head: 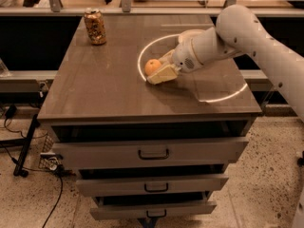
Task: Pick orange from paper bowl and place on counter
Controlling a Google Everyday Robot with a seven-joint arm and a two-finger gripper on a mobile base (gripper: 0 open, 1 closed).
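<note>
The orange sits low on the counter, just inside the left edge of the white ring. My gripper reaches in from the right and is opening around it. One cream finger lies in front of the fruit and the other behind it. A pale curved rim behind my wrist looks like the paper bowl; the arm hides most of it.
A gold-brown drink can stands at the counter's back left corner. Grey drawers with dark handles are below the top. Cables and a stand leg lie on the floor at the left. A glass rail runs behind the counter.
</note>
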